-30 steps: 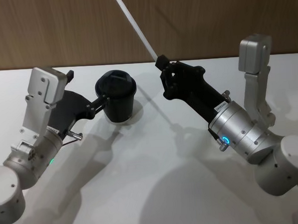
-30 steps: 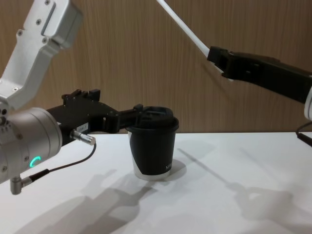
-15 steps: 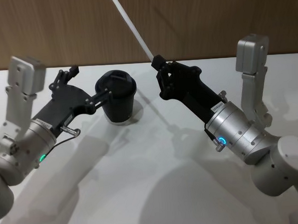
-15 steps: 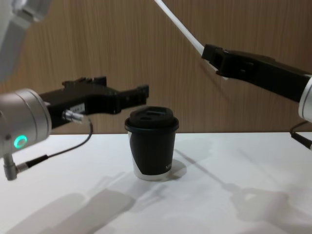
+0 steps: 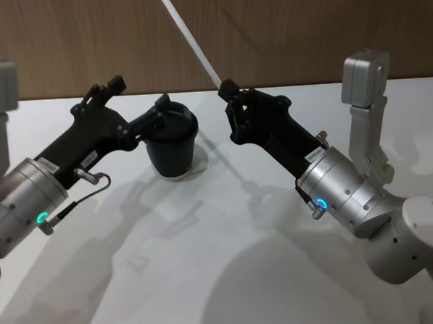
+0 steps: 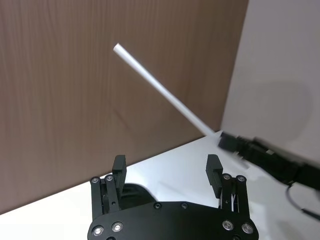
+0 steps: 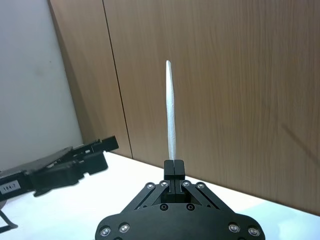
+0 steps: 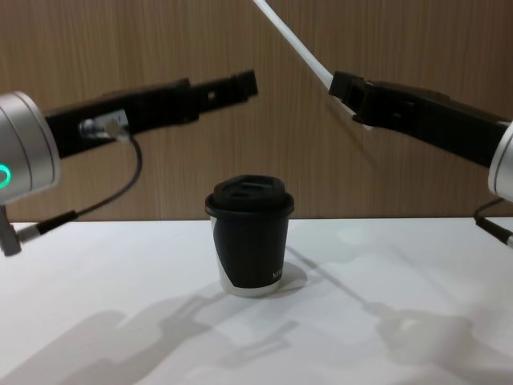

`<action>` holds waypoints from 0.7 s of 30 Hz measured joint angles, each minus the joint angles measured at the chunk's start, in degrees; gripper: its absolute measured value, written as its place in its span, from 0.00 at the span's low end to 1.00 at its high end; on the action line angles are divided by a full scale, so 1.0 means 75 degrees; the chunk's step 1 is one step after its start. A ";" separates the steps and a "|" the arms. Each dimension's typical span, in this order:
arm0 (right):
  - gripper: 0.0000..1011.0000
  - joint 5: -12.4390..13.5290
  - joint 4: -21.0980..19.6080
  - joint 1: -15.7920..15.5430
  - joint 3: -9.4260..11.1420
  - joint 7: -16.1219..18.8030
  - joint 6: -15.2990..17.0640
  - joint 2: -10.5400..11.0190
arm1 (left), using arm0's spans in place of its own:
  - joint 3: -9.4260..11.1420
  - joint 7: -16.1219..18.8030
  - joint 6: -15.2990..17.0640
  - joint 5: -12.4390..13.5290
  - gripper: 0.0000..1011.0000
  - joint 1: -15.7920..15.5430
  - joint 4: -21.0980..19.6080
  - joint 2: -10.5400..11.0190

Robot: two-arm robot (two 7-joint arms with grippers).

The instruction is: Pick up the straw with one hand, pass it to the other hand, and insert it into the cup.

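Counter (image 5: 208, 271): white, bare in the near part apart from the arms' shadows.
Cup (image 8: 250, 241): black with a black dome lid, standing upright at the middle of the counter. The lid's hole is hard to make out; it is perhaps in the sunken centre.
Left pincer (image 8: 245, 83): raised in the air above the cup, reaching in from the left. Its fingers are spread wide, hold nothing and face the straw.
Right pincer (image 7: 174, 165): in the air to the right of the cup and above it, with its fingers closed tight on the straw's lower end.
Straw (image 5: 192, 43): thin and white, held clear of the counter. It slants up and to the left from the right pincer and is apart from the left pincer.
Handling: probably very light and fairly stiff, but smooth and easy to crush or swing off line, so a gentle pinch should do.
Where to take hold: I judge mid-shaft, above the right pincer's grip, leaving the lower end free for the lid.
Wall (image 8: 160, 160): wood panelling, farthest back.
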 joint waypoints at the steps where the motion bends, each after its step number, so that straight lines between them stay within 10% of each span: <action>1: 0.00 0.0001 0.0000 0.0000 -0.0001 0.0000 0.0000 -0.0001 | -0.0023 -0.0092 0.0023 -0.0125 0.99 -0.0005 -0.0005 -0.0002; 21: 0.00 0.0010 -0.0001 0.0001 -0.0010 -0.0001 -0.0001 -0.0009 | -0.0170 -0.1320 0.0705 -0.2368 0.99 -0.0608 0.0765 -0.0544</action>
